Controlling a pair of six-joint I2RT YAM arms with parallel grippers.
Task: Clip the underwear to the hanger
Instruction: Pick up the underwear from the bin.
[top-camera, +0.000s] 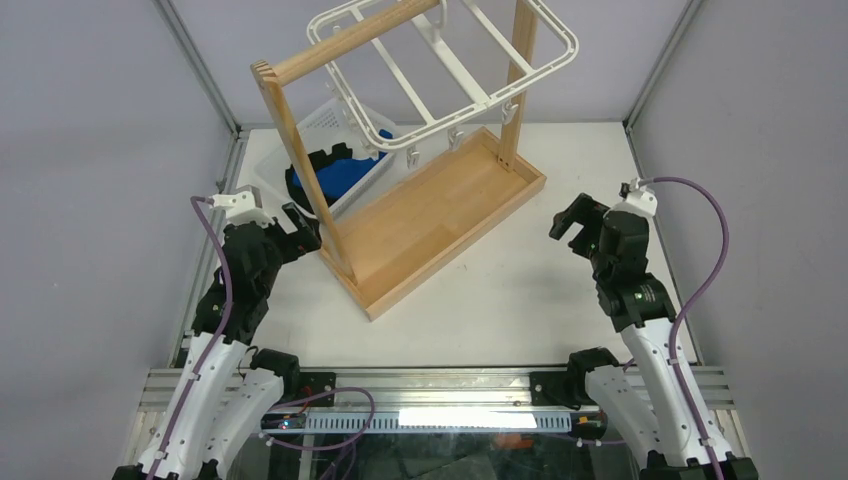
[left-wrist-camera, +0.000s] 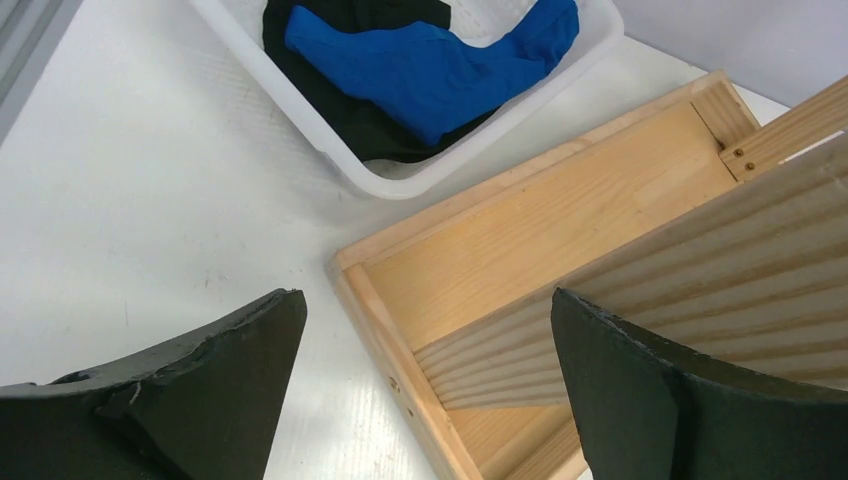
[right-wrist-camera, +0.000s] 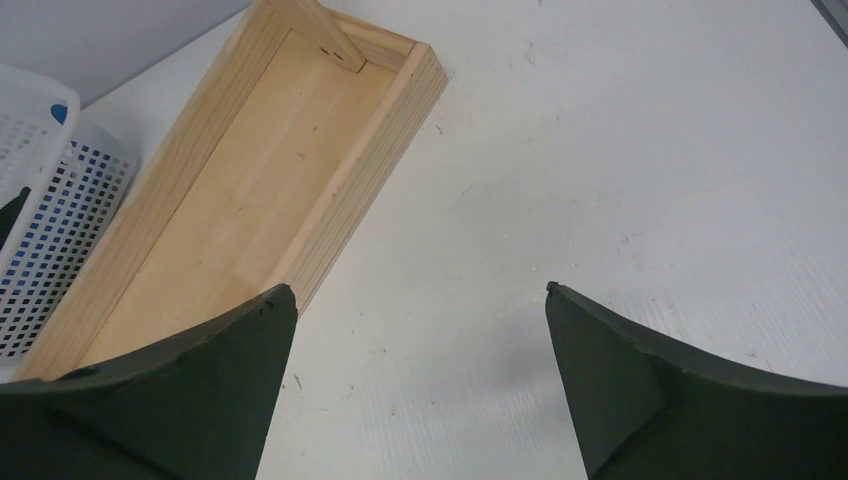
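Fingers (left-wrist-camera: 200, 400) of the left gripper (left-wrist-camera: 425, 300) are spread wide with nothing between them. The right gripper (right-wrist-camera: 420, 290) is the same, both hands bare and hovering over the table (top-camera: 520, 290).

The underwear (left-wrist-camera: 430, 70) lies crumpled in the white basket (left-wrist-camera: 400, 185) at the far left, draped over a black garment (left-wrist-camera: 350, 125) that I must leave behind. Blue sits on top, which I judge makes a clean pinch possible. The left gripper already faces the basket from just this side of it, so I'd take the pick with that arm.

Beside the basket, the hanger (top-camera: 478, 103) hangs from the top bar of the wooden rack (top-camera: 350, 42), its small clips (top-camera: 455, 135) dangling over the rack's base tray. Hung there, the clips are off the table where a gripper could come at them from the side — the right arm, parked on the open side of the rack, looks placed for that. No clip holds anything yet; the task has not started.
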